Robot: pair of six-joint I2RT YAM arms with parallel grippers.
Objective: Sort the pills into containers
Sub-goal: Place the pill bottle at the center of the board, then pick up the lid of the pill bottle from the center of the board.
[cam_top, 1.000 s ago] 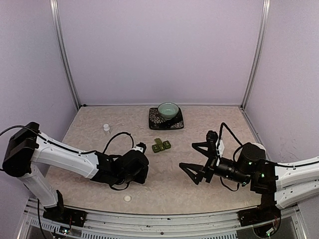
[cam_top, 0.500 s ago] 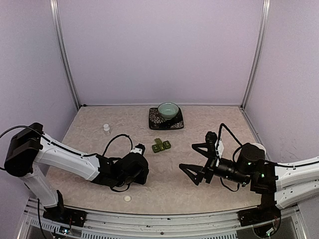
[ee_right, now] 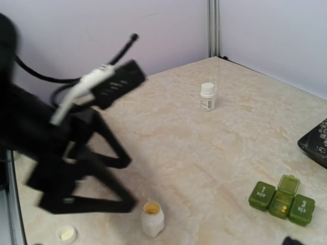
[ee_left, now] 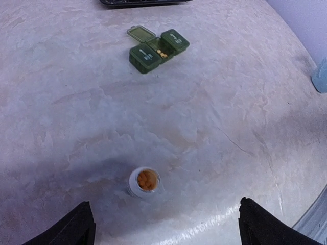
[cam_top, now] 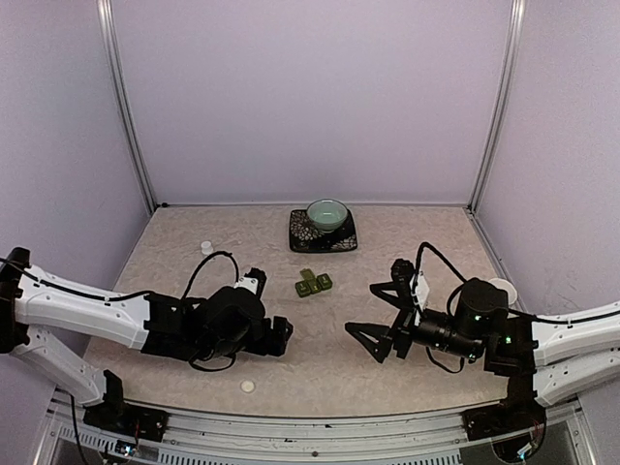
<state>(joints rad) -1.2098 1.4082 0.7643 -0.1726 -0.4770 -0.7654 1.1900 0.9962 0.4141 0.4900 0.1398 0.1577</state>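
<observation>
Above the pale marbled tabletop [cam_top: 436, 242], the left gripper [ee_left: 165, 202] and the right gripper [cam_top: 361, 306] both hang with jaws wide apart, holding nothing. The dark green three-compartment container strip [ee_left: 158, 46] lies mid-table with its middle lid up, well apart from the small open white bottle [ee_left: 144, 184] of orange pills [ee_left: 147, 179] just ahead of the left gripper. By my reading, leaving that bottle standing and going to the white cap on the table comes next.

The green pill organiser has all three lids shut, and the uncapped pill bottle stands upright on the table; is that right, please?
Not quite: the left wrist view shows the middle lid of the green pill organiser open, pills inside; the outer two are shut. The uncapped pill bottle does stand upright.
</observation>
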